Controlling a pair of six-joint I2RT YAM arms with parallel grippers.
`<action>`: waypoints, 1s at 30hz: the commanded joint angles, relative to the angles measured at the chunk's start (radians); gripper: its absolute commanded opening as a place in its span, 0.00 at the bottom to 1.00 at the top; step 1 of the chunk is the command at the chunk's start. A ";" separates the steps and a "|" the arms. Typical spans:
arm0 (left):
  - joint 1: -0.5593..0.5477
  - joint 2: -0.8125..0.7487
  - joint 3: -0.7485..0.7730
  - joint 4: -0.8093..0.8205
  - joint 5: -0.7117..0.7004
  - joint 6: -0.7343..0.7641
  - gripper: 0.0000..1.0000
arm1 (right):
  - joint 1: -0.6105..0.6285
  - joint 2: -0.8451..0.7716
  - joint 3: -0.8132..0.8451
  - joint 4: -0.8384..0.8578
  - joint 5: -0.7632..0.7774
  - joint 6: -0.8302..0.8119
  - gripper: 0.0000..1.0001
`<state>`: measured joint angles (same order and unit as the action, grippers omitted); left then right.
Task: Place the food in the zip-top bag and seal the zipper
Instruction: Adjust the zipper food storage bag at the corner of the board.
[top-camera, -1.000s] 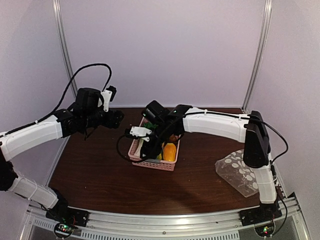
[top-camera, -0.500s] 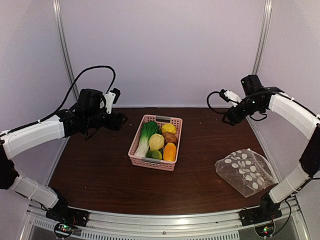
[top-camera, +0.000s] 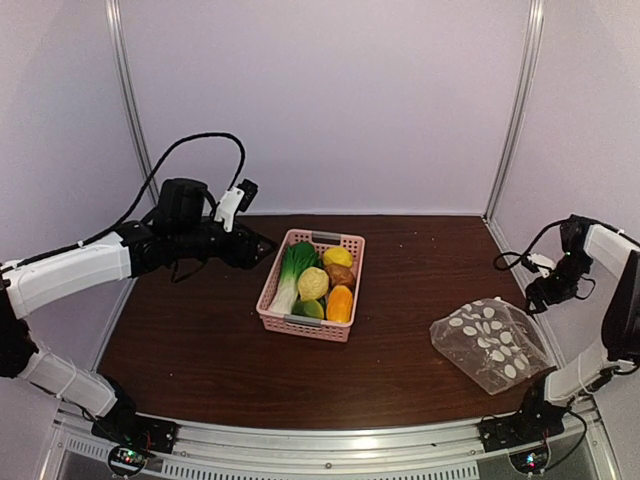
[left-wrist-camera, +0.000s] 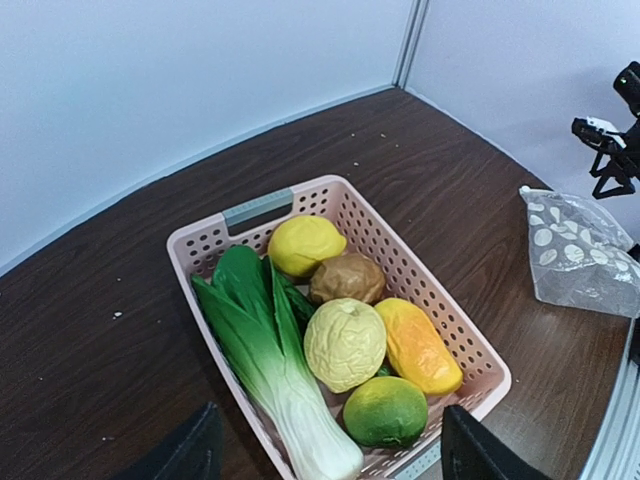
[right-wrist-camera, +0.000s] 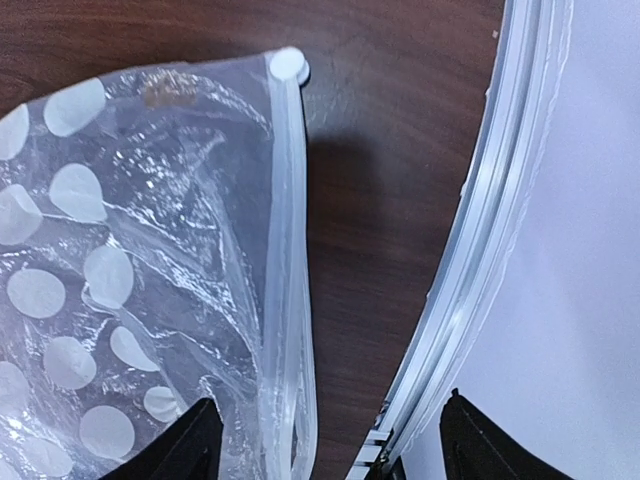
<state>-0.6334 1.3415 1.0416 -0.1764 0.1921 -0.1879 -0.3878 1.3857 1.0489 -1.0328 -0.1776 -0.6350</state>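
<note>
The food lies in a pink basket (top-camera: 270, 300) (left-wrist-camera: 440, 310): a green leafy vegetable (left-wrist-camera: 265, 350), a yellow lemon (left-wrist-camera: 305, 243), a brown round one (left-wrist-camera: 345, 277), a pale yellow round piece (left-wrist-camera: 345, 343), an orange piece (left-wrist-camera: 415, 345) and a green round one (left-wrist-camera: 385, 410). My left gripper (top-camera: 262, 248) (left-wrist-camera: 330, 470) hovers open just left of the basket, holding nothing. The zip-top bag (top-camera: 490, 340) (right-wrist-camera: 110, 270), clear with white dots, lies flat at the right. Its zipper (right-wrist-camera: 290, 250) runs under my open right gripper (top-camera: 537, 297) (right-wrist-camera: 335, 460), which hangs above the bag's right edge.
The table's metal edge rail (right-wrist-camera: 480, 250) runs close beside the bag's mouth on the right. White walls enclose the table at the back and both sides. Bare dark wood (top-camera: 400, 330) separates the basket from the bag.
My right arm has swung from over the basket to the far right, above the bag's zipper edge. My left gripper has shifted slightly right, toward the basket.
</note>
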 joint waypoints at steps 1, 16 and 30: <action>-0.020 0.017 -0.008 0.049 0.064 0.012 0.76 | -0.080 0.090 0.002 -0.090 -0.063 -0.087 0.76; -0.085 0.044 0.008 0.057 0.078 0.005 0.75 | -0.102 0.152 0.083 -0.268 -0.364 -0.208 0.00; -0.086 0.054 0.024 0.070 0.036 -0.001 0.75 | 0.467 -0.149 0.328 0.066 0.162 0.019 0.00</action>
<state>-0.7147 1.3849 1.0416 -0.1513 0.2443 -0.1883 -0.1535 1.3182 1.4151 -1.0981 -0.3073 -0.6785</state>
